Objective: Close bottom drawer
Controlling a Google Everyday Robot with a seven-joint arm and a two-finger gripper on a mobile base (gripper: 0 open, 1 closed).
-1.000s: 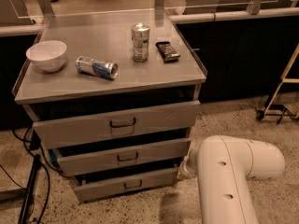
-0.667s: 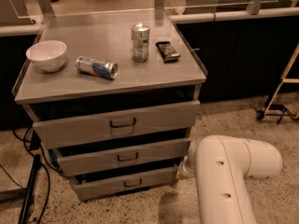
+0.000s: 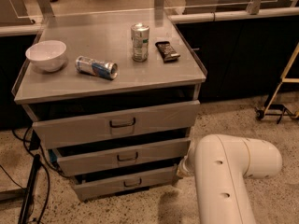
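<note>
The bottom drawer (image 3: 117,183) is the lowest, slimmest grey front of the cart, with a small dark pull handle (image 3: 132,183). It stands a little way out, with a dark gap above its front. My white arm (image 3: 224,171) comes in from the lower right. My gripper (image 3: 182,169) is at the right end of the bottom drawer's front, mostly hidden behind the arm.
The middle drawer (image 3: 124,157) and the top drawer (image 3: 117,122) also stand slightly out. On the cart top (image 3: 154,76) are a white bowl (image 3: 46,55), a lying can (image 3: 96,67), an upright can (image 3: 139,42) and a dark packet (image 3: 167,51). Cables (image 3: 28,190) lie at lower left. A stand (image 3: 280,97) is at right.
My arm has shifted only slightly. The bottom drawer looks about as far out as before.
</note>
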